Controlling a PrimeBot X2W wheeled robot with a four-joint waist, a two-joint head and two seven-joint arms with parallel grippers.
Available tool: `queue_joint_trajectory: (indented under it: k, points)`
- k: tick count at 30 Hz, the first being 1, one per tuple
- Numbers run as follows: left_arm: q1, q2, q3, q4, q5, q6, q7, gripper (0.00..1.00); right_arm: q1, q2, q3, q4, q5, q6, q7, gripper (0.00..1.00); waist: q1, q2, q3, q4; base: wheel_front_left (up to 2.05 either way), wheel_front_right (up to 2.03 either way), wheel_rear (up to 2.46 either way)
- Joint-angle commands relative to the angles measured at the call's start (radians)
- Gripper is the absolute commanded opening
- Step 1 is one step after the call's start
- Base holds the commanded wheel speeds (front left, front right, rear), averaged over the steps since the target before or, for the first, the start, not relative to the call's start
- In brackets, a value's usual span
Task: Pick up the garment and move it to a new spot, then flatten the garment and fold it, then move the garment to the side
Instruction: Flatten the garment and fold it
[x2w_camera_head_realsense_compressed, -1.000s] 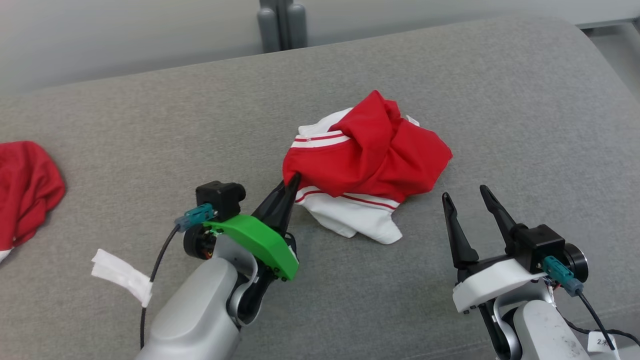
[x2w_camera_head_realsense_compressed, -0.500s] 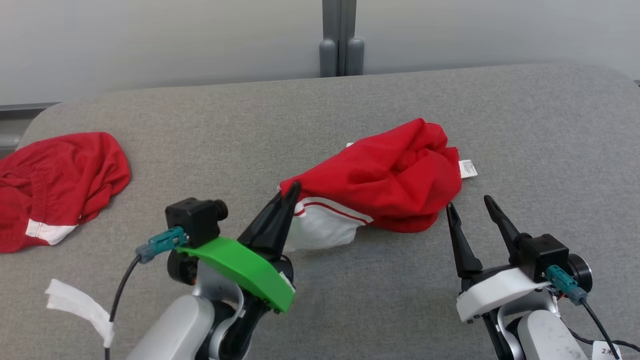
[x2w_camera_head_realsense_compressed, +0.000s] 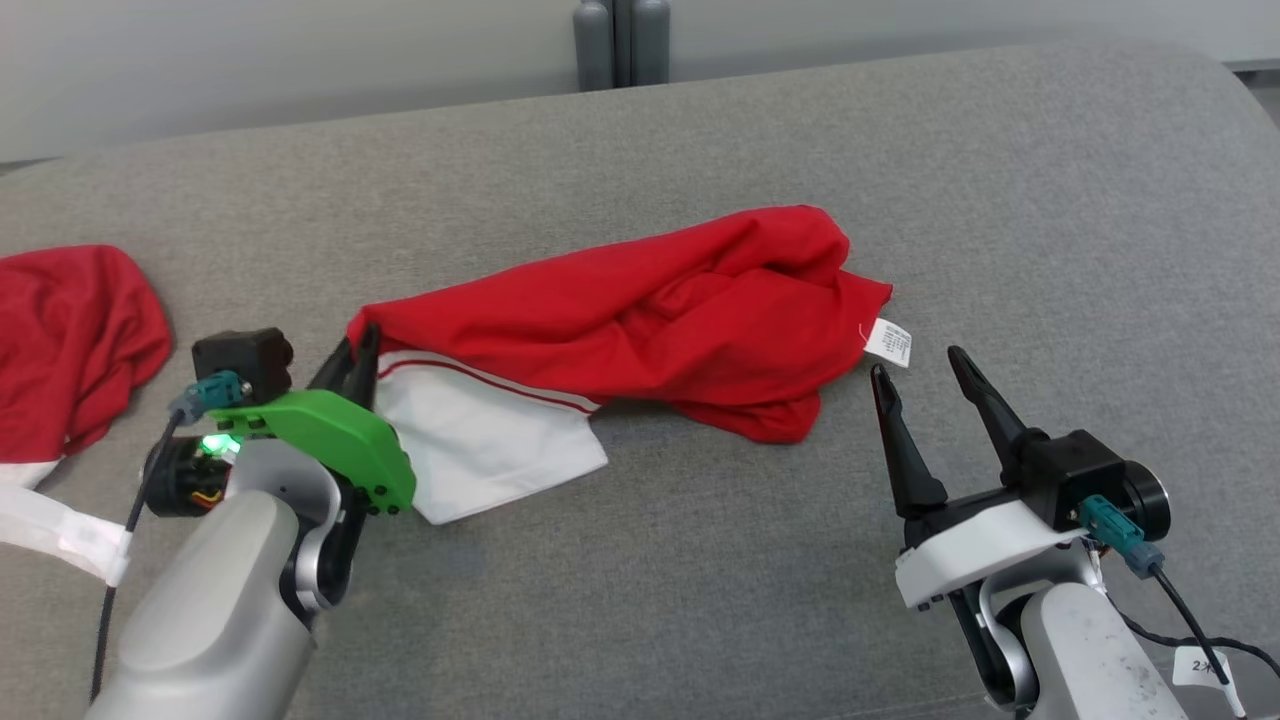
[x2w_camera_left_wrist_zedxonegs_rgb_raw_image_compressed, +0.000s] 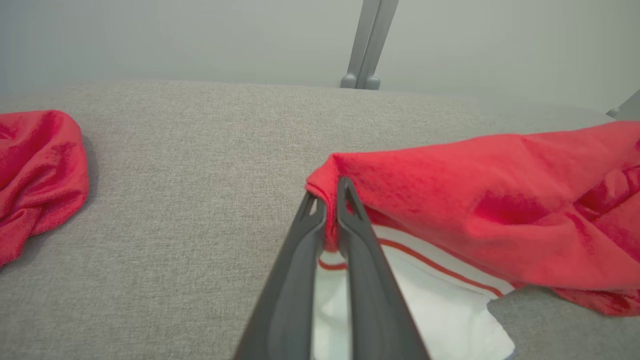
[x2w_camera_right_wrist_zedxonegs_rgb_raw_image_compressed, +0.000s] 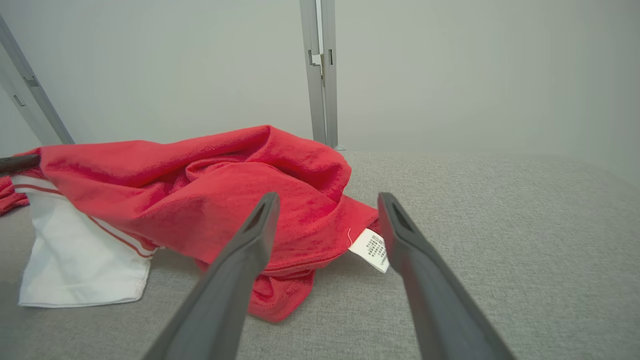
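**While my left gripper keeps its pinch, the garment has drawn out long**

Since a second ago, my left gripper (x2w_camera_head_realsense_compressed: 362, 345) has stayed clamped shut on the red edge of the garment (x2w_camera_head_realsense_compressed: 640, 310), just above its white striped panel. The cloth has gone from a bunched heap to a long band running from those fingertips toward my right gripper (x2w_camera_head_realsense_compressed: 917, 361). Its care label (x2w_camera_head_realsense_compressed: 888, 342) now lies at the right end, just beside the right fingertips. The right jaws stand wide apart as before, holding nothing. The head camera has swung meanwhile, so I don't count the background shift as movement.

Most of the garment rests on a grey fabric-covered surface (x2w_camera_head_realsense_compressed: 700, 560) with a rounded far edge. A second red garment (x2w_camera_head_realsense_compressed: 70, 330) sits well apart at the left, and a white strip (x2w_camera_head_realsense_compressed: 50, 525) lies by my left arm's cable. Behind is a pale wall (x2w_camera_head_realsense_compressed: 250, 60) with a grey post (x2w_camera_head_realsense_compressed: 620, 40).

My left forearm rises from the lower left under its green cover, fingers angled up and to the right. My right arm rises from the lower right, fingers pointing up and leaning left.
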Motion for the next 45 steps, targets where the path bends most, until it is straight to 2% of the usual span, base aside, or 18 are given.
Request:
queue_joint_trajectory:
  k: [1,10,11,12,17,21,27,34,40,45]
  points:
    - [-0.04,0.004,0.007,0.046,0.018,-0.007,-0.02,0.0,-0.015,-0.002,0.001,-0.002,-0.004,-0.001,-0.007,1.0,0.0,0.0,0.053,-0.05,0.0,0.0,0.0]
    - [-0.174,-0.001,0.033,0.285,0.051,0.004,-0.129,0.0,-0.03,-0.002,0.008,0.002,-0.002,-0.001,-0.01,1.0,0.0,0.0,0.08,-0.082,0.0,0.0,0.0]
    - [-0.18,-0.011,0.037,0.303,0.047,0.003,-0.144,0.45,-0.03,-0.002,0.007,0.004,-0.002,-0.001,-0.01,1.0,0.0,0.0,0.078,-0.082,0.0,0.0,0.0]
    - [-0.183,-0.017,0.039,0.315,0.044,0.0,-0.154,1.0,-0.029,-0.002,0.004,0.006,-0.002,-0.001,-0.011,1.0,0.0,0.0,0.076,-0.08,0.0,0.0,0.0]
    - [-0.175,-0.048,0.055,0.359,0.034,-0.022,-0.209,1.0,-0.02,-0.002,-0.014,0.01,-0.01,-0.001,-0.011,1.0,0.0,0.0,0.049,-0.055,0.0,0.0,0.0]
    - [-0.132,-0.068,0.083,0.333,0.042,-0.039,-0.232,1.0,-0.008,-0.002,-0.024,0.008,-0.015,-0.001,-0.008,1.0,0.0,0.0,0.022,-0.022,0.0,0.0,0.0]
    - [0.01,-0.091,0.209,0.094,0.152,-0.06,-0.232,1.0,0.008,-0.002,-0.036,0.0,-0.018,-0.001,-0.002,1.0,0.0,0.0,-0.011,0.034,0.0,0.0,0.0]
    - [0.241,-0.168,0.351,-0.138,0.279,-0.117,-0.233,1.0,0.028,-0.002,-0.059,0.003,-0.021,-0.001,0.008,1.0,0.0,0.0,-0.045,0.083,0.0,0.0,0.0]
    - [0.365,-0.216,0.44,-0.225,0.346,-0.172,-0.233,1.0,0.044,-0.002,-0.082,0.014,-0.02,-0.001,0.022,1.0,0.0,0.0,-0.072,0.104,0.0,0.0,0.0]
    - [0.421,-0.24,0.476,-0.247,0.378,-0.208,-0.233,1.0,0.056,-0.002,-0.114,0.036,-0.022,-0.001,0.05,1.0,0.0,0.0,-0.091,0.112,0.0,0.0,0.0]
